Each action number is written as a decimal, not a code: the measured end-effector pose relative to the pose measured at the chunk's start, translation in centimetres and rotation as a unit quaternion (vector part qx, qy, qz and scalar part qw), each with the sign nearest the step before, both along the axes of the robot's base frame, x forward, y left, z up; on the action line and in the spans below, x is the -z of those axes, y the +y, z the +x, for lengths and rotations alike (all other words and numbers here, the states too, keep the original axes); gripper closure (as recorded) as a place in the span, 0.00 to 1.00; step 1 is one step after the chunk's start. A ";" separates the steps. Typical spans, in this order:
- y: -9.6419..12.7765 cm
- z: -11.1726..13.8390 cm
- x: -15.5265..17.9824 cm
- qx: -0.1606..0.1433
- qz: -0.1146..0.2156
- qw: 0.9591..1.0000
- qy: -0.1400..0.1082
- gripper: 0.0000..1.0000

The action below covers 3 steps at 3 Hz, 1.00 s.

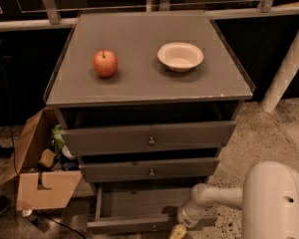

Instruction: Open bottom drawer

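Bottom drawer (125,226) juts toward camera, front crosswise; gripper (180,228) at front.

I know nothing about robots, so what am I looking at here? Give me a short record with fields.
cabinet top: red apple on the left, cream bowl on the right
bottom drawer: pulled out, farther than the two drawers above it
gripper: low down, at the right end of the bottom drawer's front
robot arm: white, reaching in from the lower right
floor left of cabinet: open cardboard box
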<state>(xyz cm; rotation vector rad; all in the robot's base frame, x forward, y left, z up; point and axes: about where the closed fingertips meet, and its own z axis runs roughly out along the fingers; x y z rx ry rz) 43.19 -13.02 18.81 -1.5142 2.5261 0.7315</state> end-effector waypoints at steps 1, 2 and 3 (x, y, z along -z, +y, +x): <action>-2.4 -3.3 -1.9 0.016 -0.015 1.000 0.016 0.00; -7.0 -11.8 -4.5 0.055 -0.041 0.995 0.075 0.00; -8.8 -16.4 -4.9 0.086 -0.046 0.990 0.104 0.00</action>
